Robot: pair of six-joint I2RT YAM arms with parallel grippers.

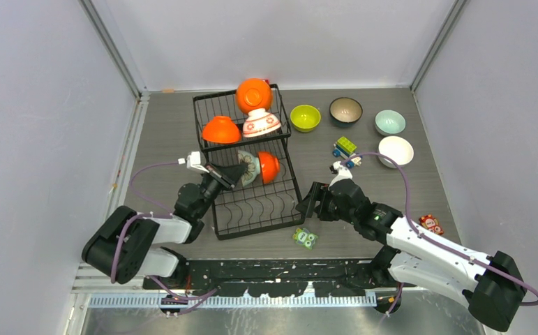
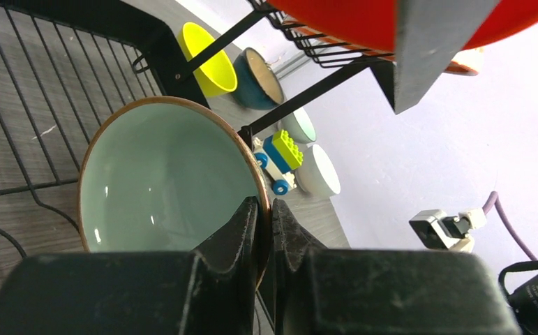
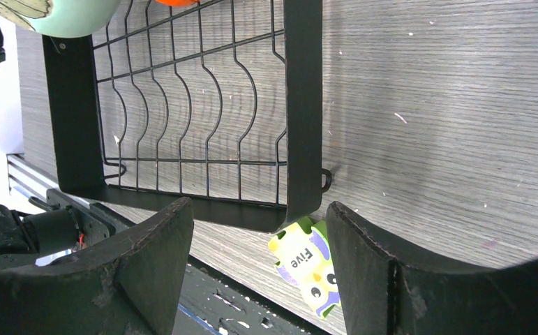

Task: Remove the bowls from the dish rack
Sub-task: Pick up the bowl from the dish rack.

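Fingers (image 2: 246, 225) of the left gripper (image 1: 240, 172) pinch the brown rim of a glossy pale mint bowl (image 2: 161, 174), on edge in the black wire dish rack (image 1: 259, 206) at the gripper's three o'clock. The right gripper (image 1: 309, 201) gapes wide, empty, at the rack's four o'clock corner. Farther, at one o'clock, a round lime bowl (image 1: 305, 117) sits on the woodgrain table (image 1: 391, 199).

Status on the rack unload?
Left gripper shut on pale mint bowl rim, lower dish rack section. Right gripper open, empty, at rack corner. Orange bowl close to the right of mint bowl.
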